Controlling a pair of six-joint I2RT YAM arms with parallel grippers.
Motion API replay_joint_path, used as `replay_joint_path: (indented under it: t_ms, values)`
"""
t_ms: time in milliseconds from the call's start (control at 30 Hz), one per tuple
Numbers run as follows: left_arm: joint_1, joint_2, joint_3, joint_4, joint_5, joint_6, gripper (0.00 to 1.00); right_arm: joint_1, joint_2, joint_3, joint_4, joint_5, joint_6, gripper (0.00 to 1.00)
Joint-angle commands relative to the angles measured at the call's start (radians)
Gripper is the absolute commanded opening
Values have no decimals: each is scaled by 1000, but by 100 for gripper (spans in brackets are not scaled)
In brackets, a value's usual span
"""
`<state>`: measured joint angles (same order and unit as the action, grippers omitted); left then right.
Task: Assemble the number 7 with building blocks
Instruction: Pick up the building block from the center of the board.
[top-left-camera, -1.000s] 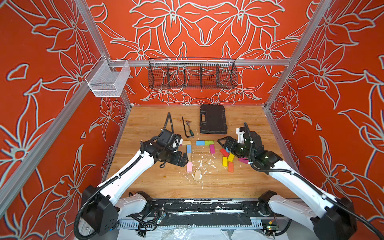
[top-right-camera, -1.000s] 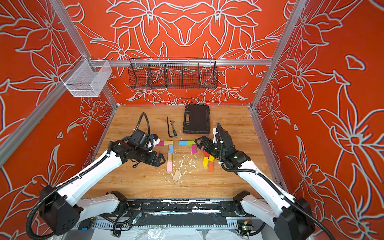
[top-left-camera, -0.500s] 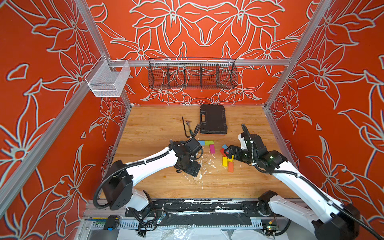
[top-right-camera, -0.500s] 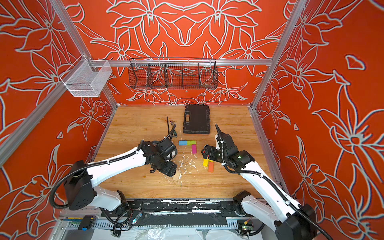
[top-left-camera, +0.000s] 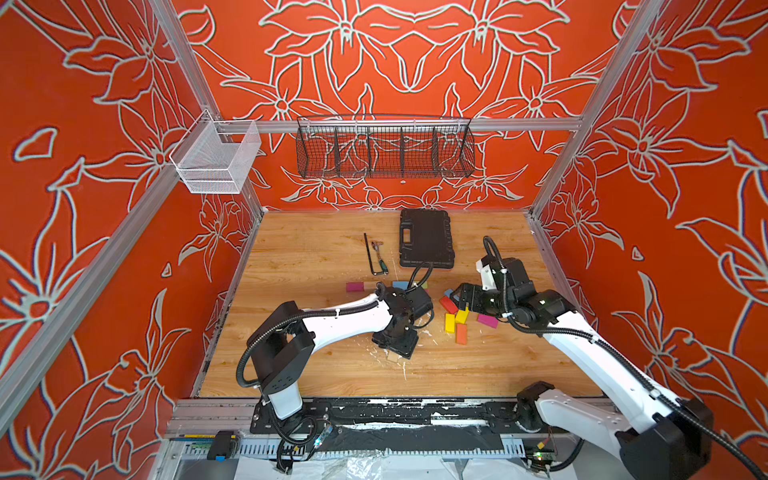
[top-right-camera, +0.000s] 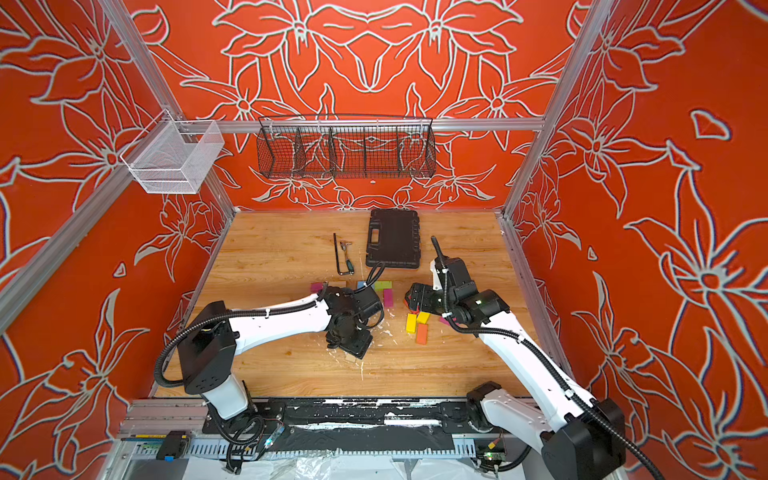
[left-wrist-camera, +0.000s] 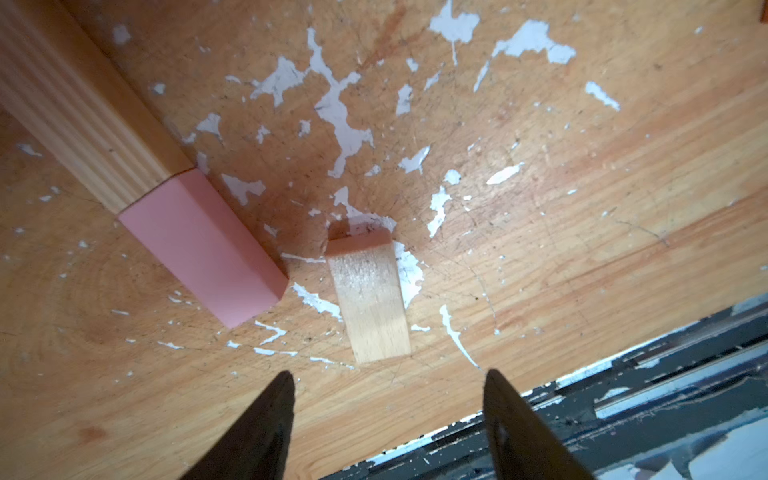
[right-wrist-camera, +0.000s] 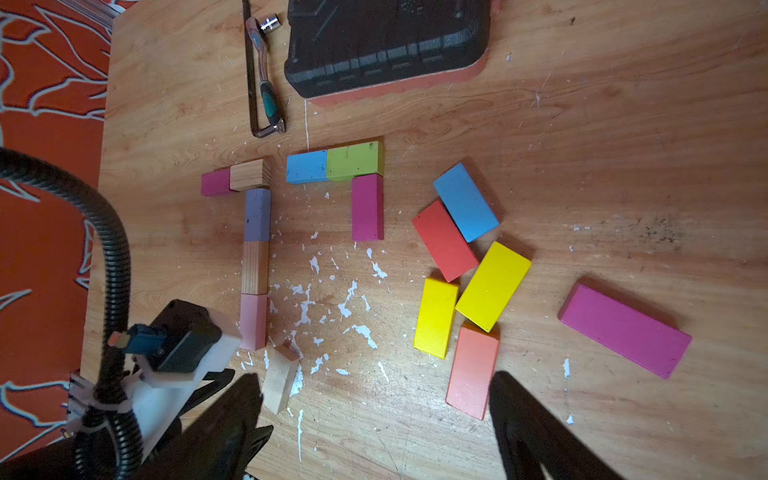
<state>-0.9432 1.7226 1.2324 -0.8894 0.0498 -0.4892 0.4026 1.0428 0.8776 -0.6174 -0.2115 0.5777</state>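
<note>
Left wrist view: your left jaws stand parted just short of the plain wood block (left-wrist-camera: 372, 299) — right jaws wide.

we see two arms built alike. the left arm (top-left-camera: 349, 324) and the right arm (top-left-camera: 582, 353) have smooth white link shells joined by chunky black joint housings (top-left-camera: 282, 357). a black ribbed cable conduit (top-left-camera: 320, 313) runs along each, cinched with thin white ties. the left wrist has a white bracket (right-wrist-camera: 195, 361) with a black box and a blue plug. the fingers (left-wrist-camera: 257, 428) are matte black, tapering to narrow tips.
</note>
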Motion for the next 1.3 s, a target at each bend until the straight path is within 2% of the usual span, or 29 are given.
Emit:
replay_joint_path:
  t_ms: [0,300,733,867,967,1200,1267]
  values:
    - [-15,24,-18,17,-27,-54,67,-11,-24,-18,-23,-16,-12,88]
    - [-32,54,-69,90,-25,-118,63,-24,-78,-38,-50,-13,7,87]
    - [-32,109,-93,99,-34,-131,61,-30,-82,-64,-38,-40,20,86]
    - [-33,135,-82,101,-34,-131,53,-30,-104,-91,-25,-44,29,86]
    - [-32,151,-79,96,-38,-139,51,-31,-117,-103,-26,-48,31,86]
    - [-34,158,-79,92,-30,-146,17,-31,-139,-122,-27,-54,32,85]
    - [-38,156,-71,86,-28,-146,15,-31,-141,-123,-30,-54,33,85]
